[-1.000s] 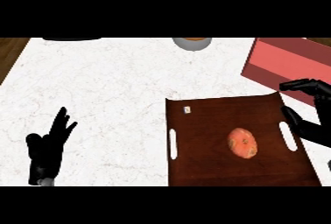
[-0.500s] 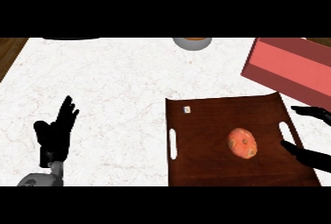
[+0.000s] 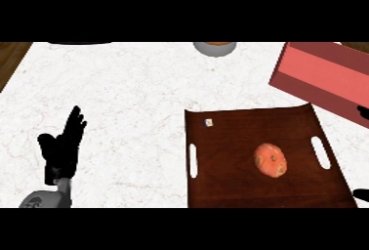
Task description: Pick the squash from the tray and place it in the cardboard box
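Observation:
An orange squash [image 3: 270,159] lies on the dark brown tray [image 3: 231,188], right of the tray's middle, between its two white handle slots. The salmon-red cardboard box [image 3: 324,73] sits tilted at the upper right, just beyond the tray's far right corner. My right hand [image 3: 362,112] shows only as two black tips at the right edge, one beside the box and one by the tray's near right corner; they stand far apart and hold nothing. My left hand [image 3: 63,146] rests open at the lower left, fingers up, far from the tray.
A grey bowl [image 3: 215,48] with orange contents stands at the counter's far edge. A dark object [image 3: 79,43] lies at the far left edge. A small white tag [image 3: 210,123] sits on the tray's far left corner. Wooden floor shows past the counter's left corner.
My right hand has drawn away to the right, from over the tray's right handle to the picture's edge. The left hand has risen slightly. The squash has not moved.

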